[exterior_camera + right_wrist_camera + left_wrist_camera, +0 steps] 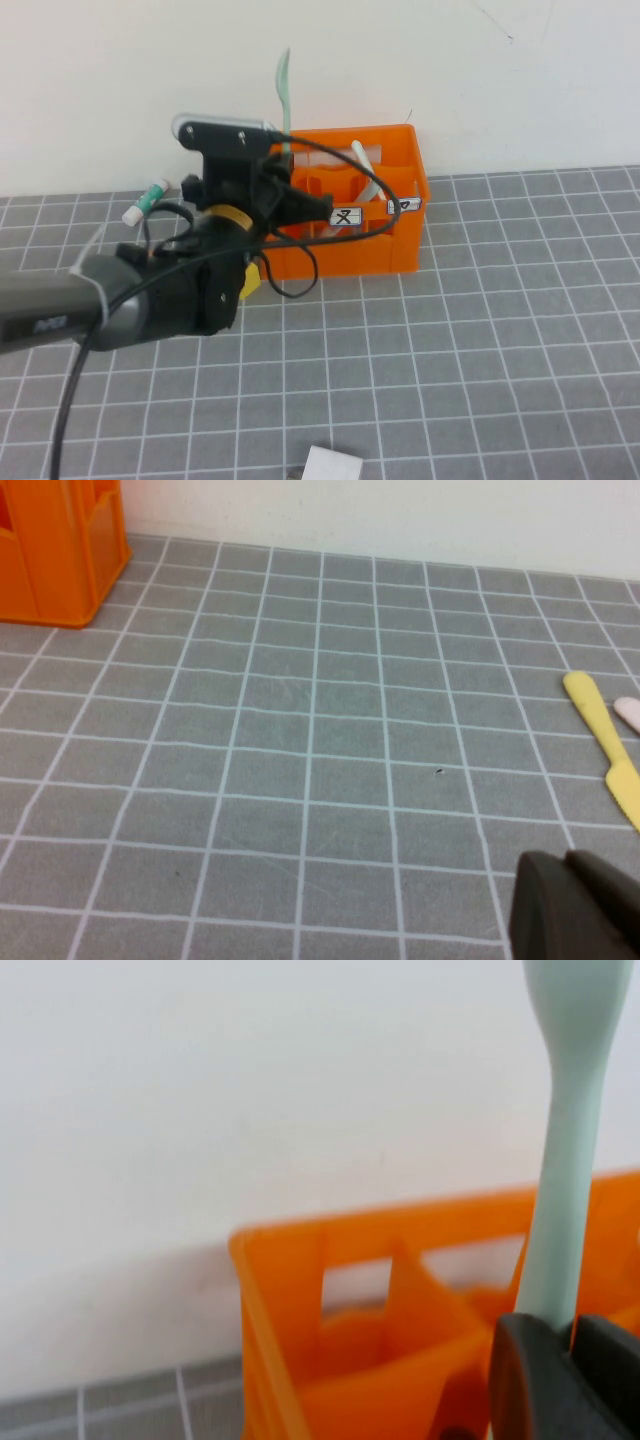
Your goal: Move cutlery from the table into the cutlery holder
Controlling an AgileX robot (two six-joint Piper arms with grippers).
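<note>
My left gripper is shut on the lower end of a pale mint-green spoon, held upright over the back left part of the orange cutlery holder. In the left wrist view the dark fingers pinch the spoon above the holder's compartments. A cream-white knife stands in the holder. The grey fork is out of view. My right gripper is shut and empty, over the grey table, away from the holder.
A white-green tube lies left of the holder by the wall. A yellow cube peeks from under my left arm. A yellow knife-shaped piece and a pale pink piece lie near my right gripper. A white object sits at the near edge.
</note>
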